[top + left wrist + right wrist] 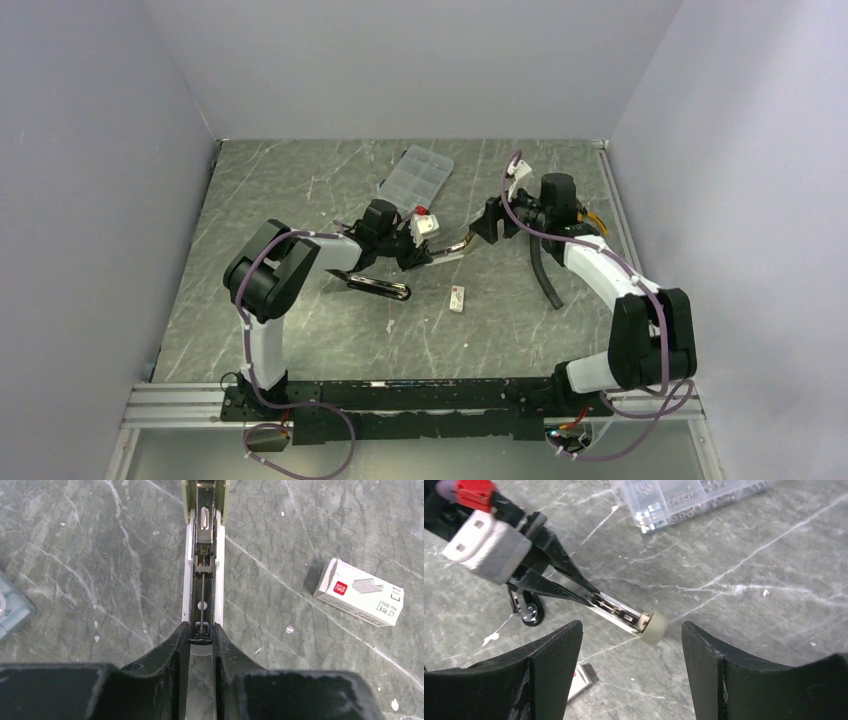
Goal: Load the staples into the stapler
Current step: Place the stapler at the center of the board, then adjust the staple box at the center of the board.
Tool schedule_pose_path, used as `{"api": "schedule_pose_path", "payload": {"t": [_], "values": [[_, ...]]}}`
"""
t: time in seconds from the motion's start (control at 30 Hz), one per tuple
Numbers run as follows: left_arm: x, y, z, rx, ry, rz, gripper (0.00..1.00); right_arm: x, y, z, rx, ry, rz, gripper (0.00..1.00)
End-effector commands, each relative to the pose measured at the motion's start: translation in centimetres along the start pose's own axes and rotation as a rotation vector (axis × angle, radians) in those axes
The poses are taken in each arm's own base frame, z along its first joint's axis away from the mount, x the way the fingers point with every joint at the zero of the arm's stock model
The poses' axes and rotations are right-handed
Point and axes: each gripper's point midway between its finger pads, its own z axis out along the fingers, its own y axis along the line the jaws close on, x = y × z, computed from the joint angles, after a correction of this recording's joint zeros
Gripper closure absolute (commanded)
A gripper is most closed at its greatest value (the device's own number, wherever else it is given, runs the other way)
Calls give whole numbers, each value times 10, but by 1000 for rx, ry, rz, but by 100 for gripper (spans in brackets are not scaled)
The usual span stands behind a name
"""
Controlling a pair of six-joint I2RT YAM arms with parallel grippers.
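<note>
The stapler (372,287) lies swung open, its white base on the table and its long arm (203,580) reaching right with the bare metal channel facing up. My left gripper (201,631) is shut on the near end of that arm; it also shows from above (425,255). The arm's beige end cap (654,627) hangs just beyond my right gripper (631,652), which stands open with nothing between its fingers (485,230). A small white cardboard box with a red mark (358,592) lies closed on the table (457,298). The staples themselves are hidden.
A clear compartment case (418,175) sits at the back of the grey marbled table (300,180), and its edge shows at the left wrist view's left side (12,605). A black cable (545,280) trails beside the right arm. Grey walls close in three sides.
</note>
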Motion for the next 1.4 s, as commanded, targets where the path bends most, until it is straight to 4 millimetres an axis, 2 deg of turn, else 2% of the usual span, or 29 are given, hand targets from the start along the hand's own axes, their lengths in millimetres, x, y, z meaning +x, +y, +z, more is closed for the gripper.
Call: {"api": "schedule_pose_path", "payload": {"t": [0.0, 0.13, 0.33, 0.43, 0.47, 0.57, 0.67, 0.83, 1.1, 1.23, 1.37], "values": [[25, -18, 3, 67, 78, -42, 70, -16, 16, -12, -52, -59, -90, 24], [13, -17, 0, 73, 68, -18, 51, -10, 18, -22, -29, -46, -143, 24], [-11, -9, -9, 41, 48, 33, 32, 5, 24, -41, -6, 9, -207, 23], [-26, -5, -19, 8, 32, 66, 17, 18, 31, -50, -27, 52, -258, 23], [-31, -3, -23, -5, 30, 75, 15, 25, 34, -53, -40, 65, -281, 23], [-46, -1, -37, -35, 20, 101, 13, 41, 42, -59, -81, 93, -334, 23], [-55, -3, -48, -48, 2, 123, 12, 49, 46, -61, -107, 105, -355, 23], [-52, -10, -49, -26, -3, 106, 14, 51, 47, -57, -122, 115, -350, 23], [-54, -7, -63, -60, 8, 121, 14, 59, 60, -41, -153, 160, -386, 23], [-51, -4, -70, -74, 17, 106, 14, 62, 66, -36, -176, 173, -396, 24], [-50, 6, -84, -103, 20, 58, 14, 74, 76, -23, -221, 220, -432, 25]]}}
